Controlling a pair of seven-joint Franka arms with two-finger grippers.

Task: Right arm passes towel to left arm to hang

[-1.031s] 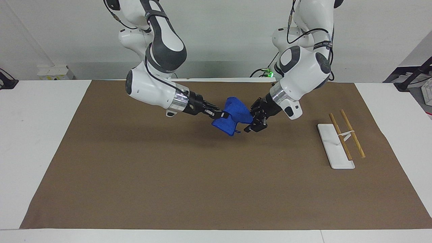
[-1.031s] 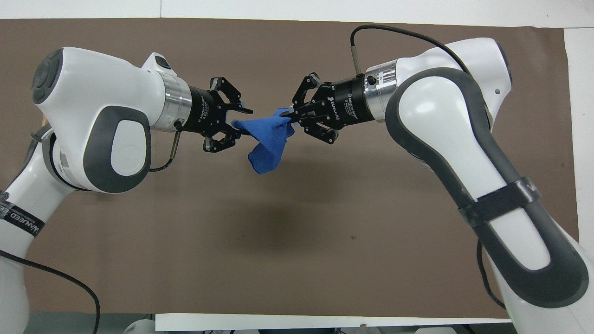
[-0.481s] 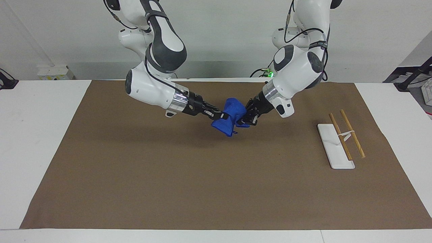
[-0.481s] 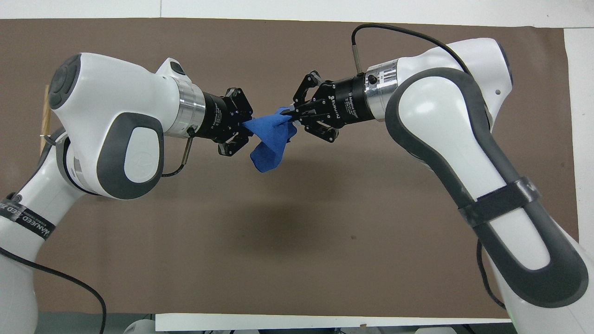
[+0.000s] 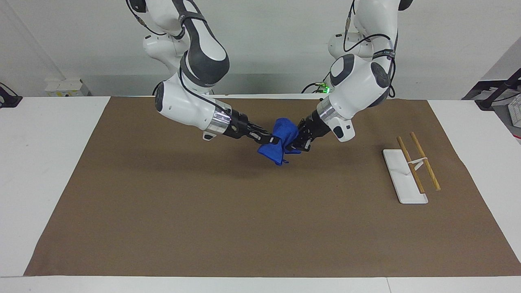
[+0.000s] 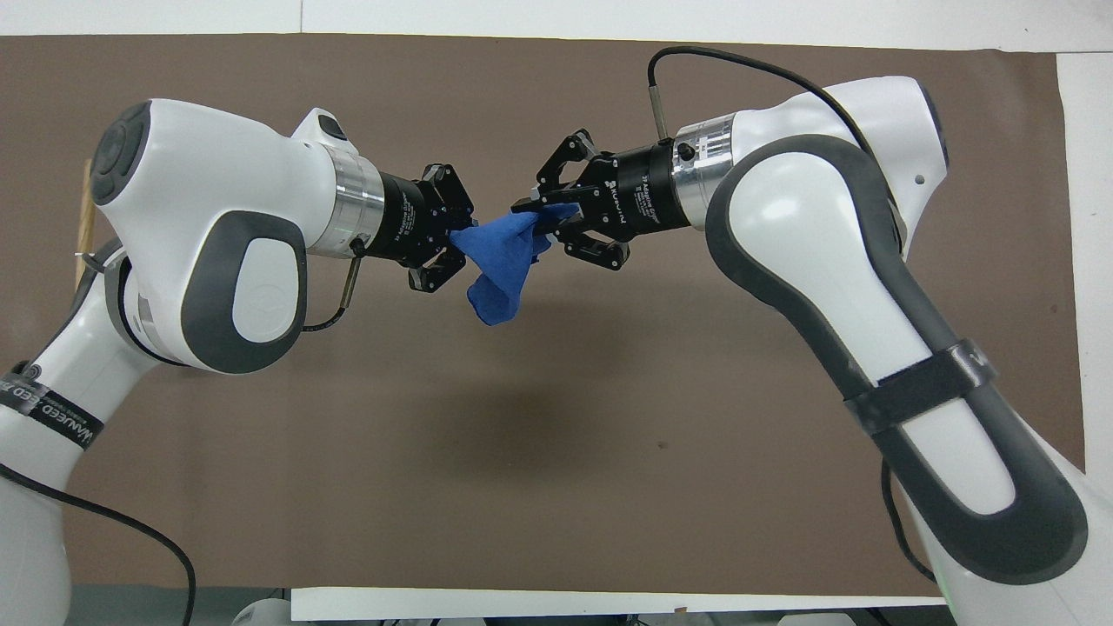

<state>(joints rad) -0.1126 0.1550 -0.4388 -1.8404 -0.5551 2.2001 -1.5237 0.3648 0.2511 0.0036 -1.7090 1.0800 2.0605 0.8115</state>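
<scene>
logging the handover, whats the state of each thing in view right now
towel: bunched, off the mat, gripped by the left pincer, the right one letting go, loose corner hanging down
right pincer: opening to let go of the towel, over the middle of the mat
left pincer: shut on the towel, facing the right pincer
rack: white base flat on the mat at the left arm's end, two wooden rods across it, nothing hung on it
mat: brown, lying flat

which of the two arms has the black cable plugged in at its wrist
Both arms: a thin black cable loops over to the right arm's wrist. The left arm has one too, bending down from its wrist. Both grippers meet at the blue towel.
</scene>
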